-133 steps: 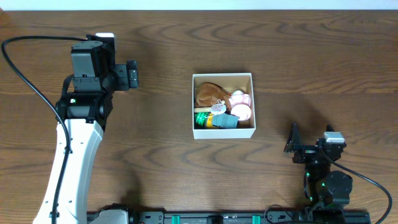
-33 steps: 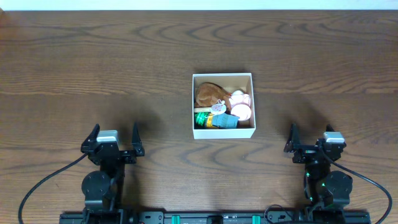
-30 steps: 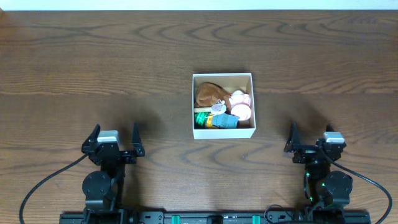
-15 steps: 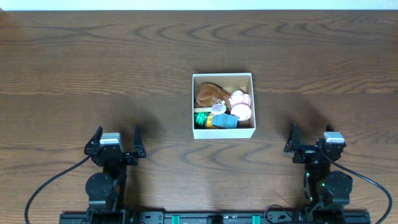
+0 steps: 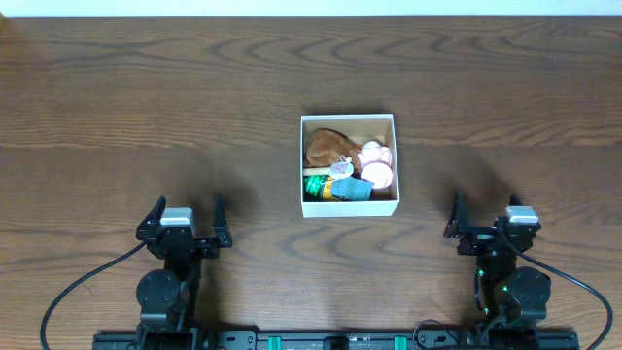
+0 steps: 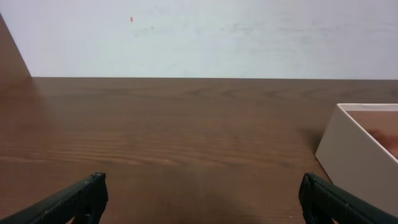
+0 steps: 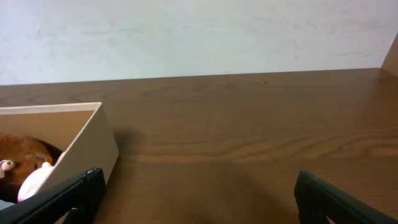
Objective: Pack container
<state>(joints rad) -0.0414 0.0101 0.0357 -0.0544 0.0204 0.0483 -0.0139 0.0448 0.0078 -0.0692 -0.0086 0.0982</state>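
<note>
Overhead: one container point(image 5: 350, 208), two pincers point(image 5: 186, 212) point(image 5: 488, 216)

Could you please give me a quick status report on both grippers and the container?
Left gripper open, empty, at near table edge. Right gripper open, empty, likewise. Container mid-table, toys inside. Nothing seen in the way.

Soft, even light falls from above on the table point(image 5: 146, 87). The box point(image 5: 349, 207) throws only a faint, blurred shadow. The overhead view is sharp. The wrist views are softer, with the wall point(image 6: 199, 37) pale and washed out.
</note>
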